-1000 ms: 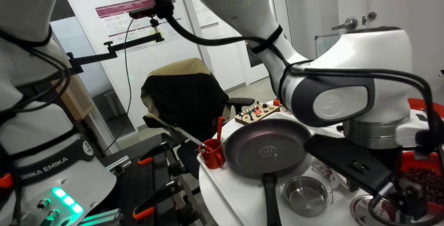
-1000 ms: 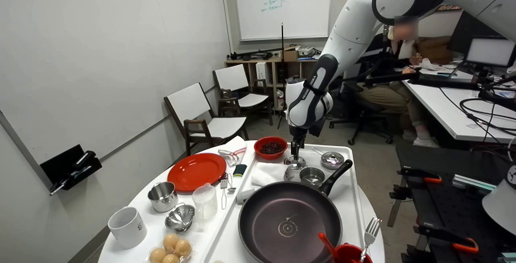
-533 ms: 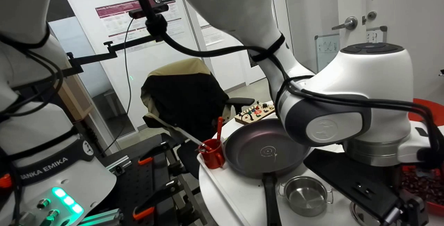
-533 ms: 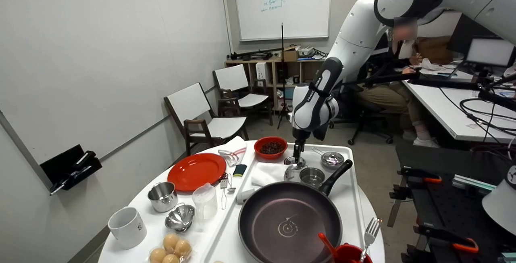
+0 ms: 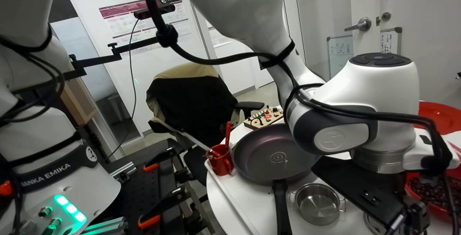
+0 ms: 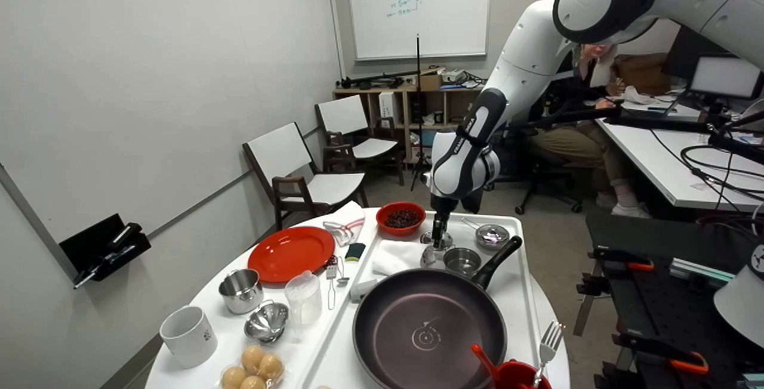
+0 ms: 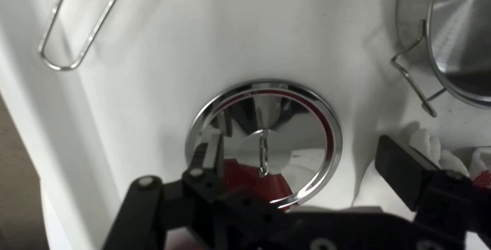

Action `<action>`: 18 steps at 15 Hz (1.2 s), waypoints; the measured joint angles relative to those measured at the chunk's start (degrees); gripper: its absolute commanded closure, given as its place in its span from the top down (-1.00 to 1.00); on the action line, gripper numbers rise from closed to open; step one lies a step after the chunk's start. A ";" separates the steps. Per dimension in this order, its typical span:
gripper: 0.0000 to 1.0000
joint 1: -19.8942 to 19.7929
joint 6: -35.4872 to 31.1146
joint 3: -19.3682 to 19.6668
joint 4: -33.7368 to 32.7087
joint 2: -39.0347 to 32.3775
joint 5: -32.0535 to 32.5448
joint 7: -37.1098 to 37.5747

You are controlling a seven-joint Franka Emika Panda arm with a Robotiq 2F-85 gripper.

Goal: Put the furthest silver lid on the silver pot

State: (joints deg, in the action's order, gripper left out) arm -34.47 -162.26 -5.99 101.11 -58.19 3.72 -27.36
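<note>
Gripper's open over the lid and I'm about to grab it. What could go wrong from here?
In the wrist view the handle on the lid shows nearer one finger; if that holds, closing may drag the lid before gripping. The other finger appears over the edge of the white cloth and might catch it on the way down. The pot's side handle sticks out toward the lid, so carrying the lid low could knock it.

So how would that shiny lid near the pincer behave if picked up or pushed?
The lid looks like polished metal, so it is probably stiff but slippery. Its thin loop handle might let it tilt when lifted. Lying flat on the tray, it would likely slide rather than roll.
</note>
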 measured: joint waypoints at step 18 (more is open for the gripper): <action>1.00 0.34 -0.01 2.53 -4.93 -3.05 0.42 -0.01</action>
State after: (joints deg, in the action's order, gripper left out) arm -34.14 -162.27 -3.46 96.17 -61.24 4.15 -27.37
